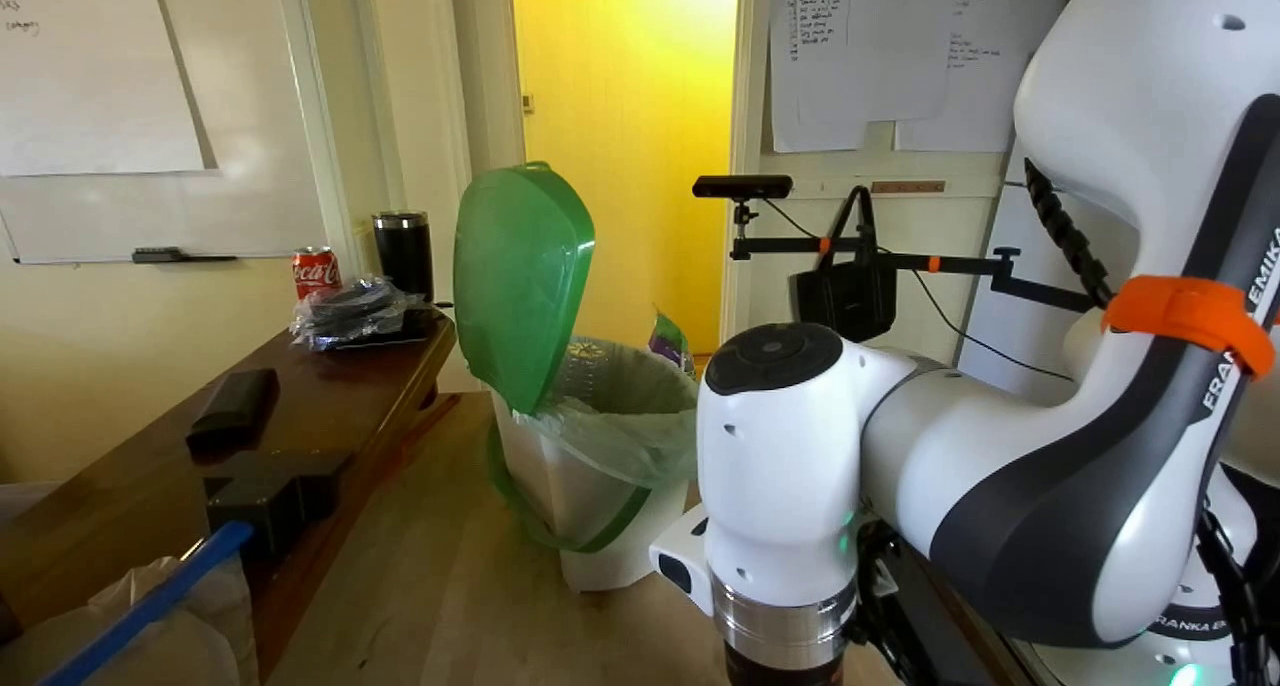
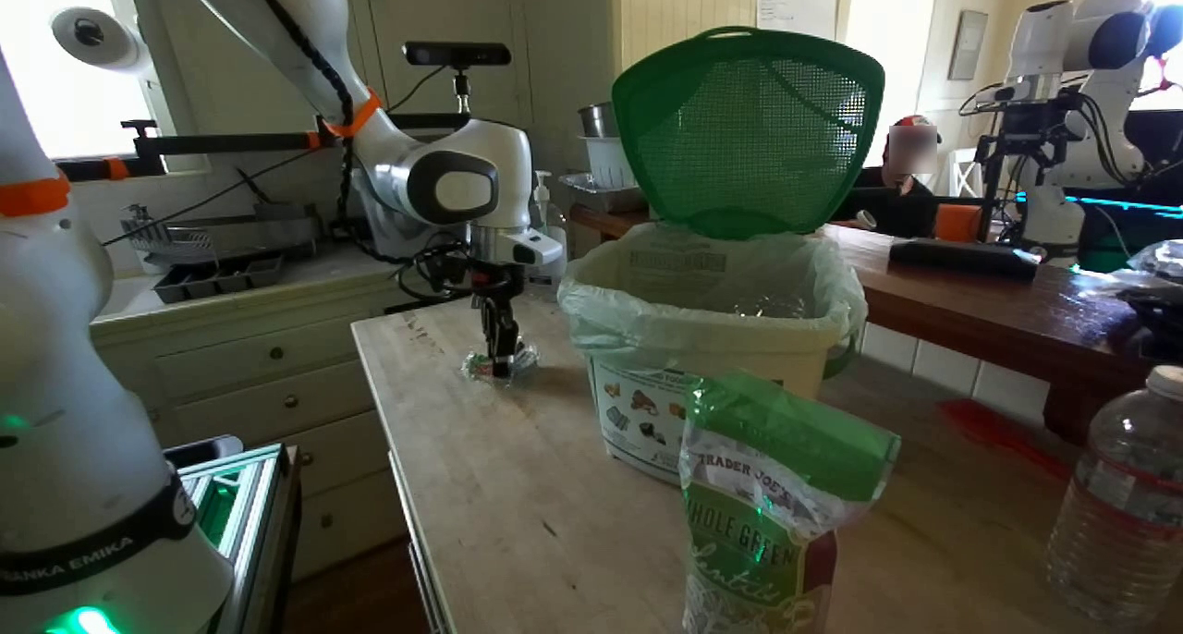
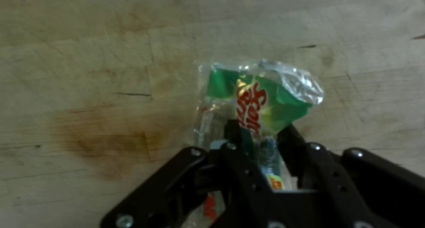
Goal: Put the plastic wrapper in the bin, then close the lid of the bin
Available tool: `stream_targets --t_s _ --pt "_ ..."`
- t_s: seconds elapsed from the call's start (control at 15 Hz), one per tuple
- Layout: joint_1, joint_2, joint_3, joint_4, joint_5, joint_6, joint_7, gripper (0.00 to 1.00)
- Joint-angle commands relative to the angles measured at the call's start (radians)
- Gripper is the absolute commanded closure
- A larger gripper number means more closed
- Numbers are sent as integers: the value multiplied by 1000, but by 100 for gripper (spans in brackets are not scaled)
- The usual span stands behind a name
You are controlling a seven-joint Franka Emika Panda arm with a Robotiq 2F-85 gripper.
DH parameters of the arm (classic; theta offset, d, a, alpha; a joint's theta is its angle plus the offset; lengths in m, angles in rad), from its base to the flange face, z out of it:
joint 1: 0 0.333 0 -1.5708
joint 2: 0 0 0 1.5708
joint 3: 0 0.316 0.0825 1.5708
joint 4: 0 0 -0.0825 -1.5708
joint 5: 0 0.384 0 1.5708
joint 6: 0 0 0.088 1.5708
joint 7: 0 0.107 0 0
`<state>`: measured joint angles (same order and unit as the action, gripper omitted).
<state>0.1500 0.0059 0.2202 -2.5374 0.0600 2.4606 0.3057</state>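
Worktop (image 2: 527, 495): bare wood either side of wrapper (image 3: 254, 101), towards edge and bin (image 2: 638, 431). Arm (image 2: 499, 181): wrist pointing down. Gripper (image 3: 261, 133): jaws partly apart, wrapper between.

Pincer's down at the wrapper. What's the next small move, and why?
I'd probably close the pincer before any lift: in the wrist view its fingers stand apart with part of the wrapper between them, and in an exterior view the wrapper is down at the tabletop. The lid is already up, so the bin looks ready to receive it.
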Motion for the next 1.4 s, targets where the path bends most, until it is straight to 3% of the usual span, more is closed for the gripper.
stream_targets --t_s 0.0,0.13,0.53,1.33 --pt "12 4 -15 3 1 4 -16 96" --pt "11 -2 -17 3 8 -4 -21 100" --pt "11 -71 -23 -13 25 -33 -12 100" --pt "-3 -473 -1 -98 3 -158 61 100"
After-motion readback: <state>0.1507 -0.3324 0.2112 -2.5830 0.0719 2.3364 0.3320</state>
